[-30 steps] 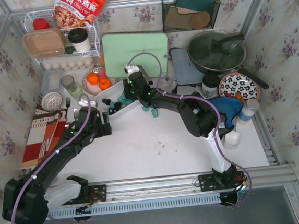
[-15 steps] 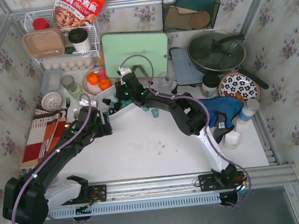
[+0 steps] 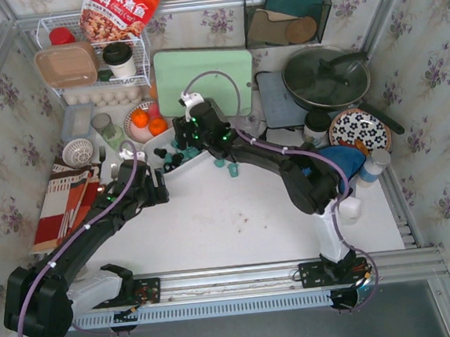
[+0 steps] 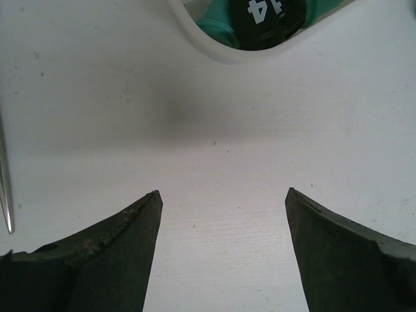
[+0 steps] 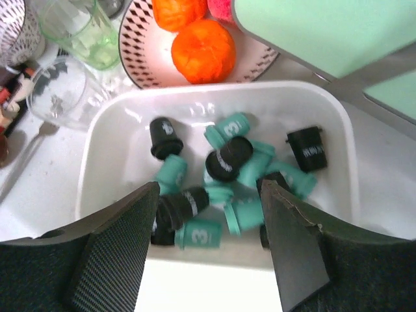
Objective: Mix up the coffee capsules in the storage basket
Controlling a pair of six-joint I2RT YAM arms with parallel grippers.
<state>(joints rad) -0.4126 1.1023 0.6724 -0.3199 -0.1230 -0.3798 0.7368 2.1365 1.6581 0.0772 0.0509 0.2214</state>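
Observation:
The white storage basket [image 5: 104,130] holds several teal and black coffee capsules [image 5: 227,156] lying jumbled on their sides. In the top view the basket [image 3: 183,163] sits left of the table's middle, partly hidden by my right arm. My right gripper [image 5: 209,188] is open and empty, hovering over the basket's far side, and it shows in the top view [image 3: 183,139]. Two teal capsules [image 3: 226,167] lie on the table outside the basket. My left gripper [image 4: 222,192] is open and empty over bare table, just short of the basket's corner [image 4: 214,52]; it also shows in the top view [image 3: 161,191].
A patterned plate with oranges [image 5: 195,39] and drinking glasses [image 5: 88,32] stand right behind the basket. A green cutting board [image 3: 205,79], a pan [image 3: 326,77], a wire rack [image 3: 93,62], a floral plate [image 3: 359,129] and a white cup [image 3: 349,207] ring the table.
My right gripper swung left over the basket, then back a little to the right. The capsules have shifted inside. My left arm has not moved.

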